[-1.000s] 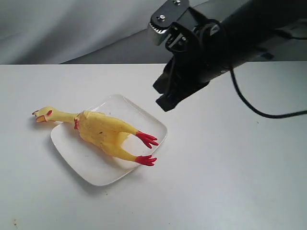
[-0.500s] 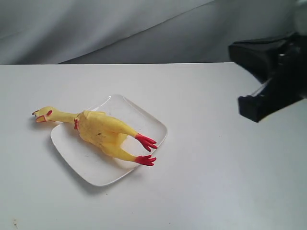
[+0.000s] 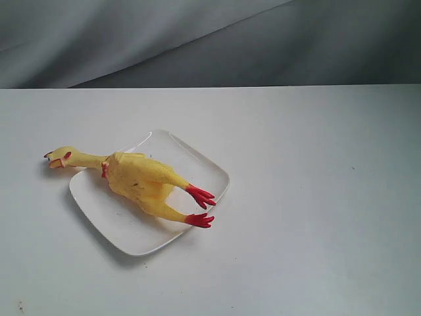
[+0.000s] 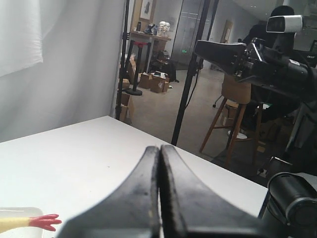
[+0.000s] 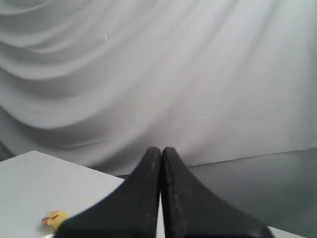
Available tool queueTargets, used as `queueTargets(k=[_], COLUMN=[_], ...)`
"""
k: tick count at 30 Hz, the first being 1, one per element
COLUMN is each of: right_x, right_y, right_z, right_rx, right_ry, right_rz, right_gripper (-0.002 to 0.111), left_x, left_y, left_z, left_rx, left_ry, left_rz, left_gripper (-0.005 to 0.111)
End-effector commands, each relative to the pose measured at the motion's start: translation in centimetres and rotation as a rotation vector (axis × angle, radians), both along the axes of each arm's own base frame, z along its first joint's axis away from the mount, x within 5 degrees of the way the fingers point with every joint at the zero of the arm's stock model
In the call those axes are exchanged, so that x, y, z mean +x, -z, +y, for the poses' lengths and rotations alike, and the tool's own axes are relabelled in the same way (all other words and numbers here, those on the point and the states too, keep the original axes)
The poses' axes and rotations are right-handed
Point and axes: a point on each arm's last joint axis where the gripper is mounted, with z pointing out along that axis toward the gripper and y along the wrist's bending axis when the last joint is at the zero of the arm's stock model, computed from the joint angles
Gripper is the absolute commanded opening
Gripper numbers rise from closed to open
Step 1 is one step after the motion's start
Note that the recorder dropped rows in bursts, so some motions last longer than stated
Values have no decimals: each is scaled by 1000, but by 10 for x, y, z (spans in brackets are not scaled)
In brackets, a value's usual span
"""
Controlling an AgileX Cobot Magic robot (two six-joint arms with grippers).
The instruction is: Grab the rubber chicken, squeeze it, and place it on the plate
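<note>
The yellow rubber chicken lies on the white plate, its head and thin neck sticking out past the plate's left rim and its red feet toward the right. Neither arm shows in the exterior view. My left gripper is shut with nothing in it, raised over the table; one red foot of the rubber chicken shows at the lower edge of its view. My right gripper is also shut and empty, facing the grey curtain, and the yellow head of the rubber chicken peeks in low down.
The white table runs back to a grey curtain. The left wrist view looks past the table's edge to a wooden stool, a black stand pole and the other arm's camera gear.
The right arm, which hung over the plate's right side a second ago, has drawn away to the right and left the exterior view. The chicken and the plate stay put.
</note>
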Motion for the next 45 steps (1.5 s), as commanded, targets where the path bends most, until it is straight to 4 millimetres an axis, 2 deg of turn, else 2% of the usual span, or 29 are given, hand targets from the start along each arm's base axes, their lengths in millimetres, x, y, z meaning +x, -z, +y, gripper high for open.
queueTargets(k=[1,11,14,15,17,20,24,29,38,45], right_x=[-4,-4,-2,-1,0,-3,-17,-30,-42,-39], right_y=[1,1,-2,-5,-6,11,47,77,117,137], right_z=[0,0,-4,-7,-9,-19,-38,-47,-53,-55], right_rx=[35,35,62,138,128,135,137,95,52,139], right_ry=[-25,-25,15,46,67,133,279,362,469,488], right_rz=[32,32,-2,2,-13,25,17,-25,-12,88], right_gripper=[0,0,0,0,0,0,0,0,0,0], left_x=[0,0,0,0,0,0,0,0,0,0], left_y=[0,0,0,0,0,0,0,0,0,0], left_z=[1,1,1,1,1,1,1,1,1,1], left_rx=[-19,-19,-19,-19,-19,-19,-19,-19,-19,-19], left_ry=[-9,-9,-9,-9,-9,-9,-9,-9,-9,-9], left_rz=[16,16,16,16,16,16,16,16,16,16], left_gripper=[0,0,0,0,0,0,0,0,0,0])
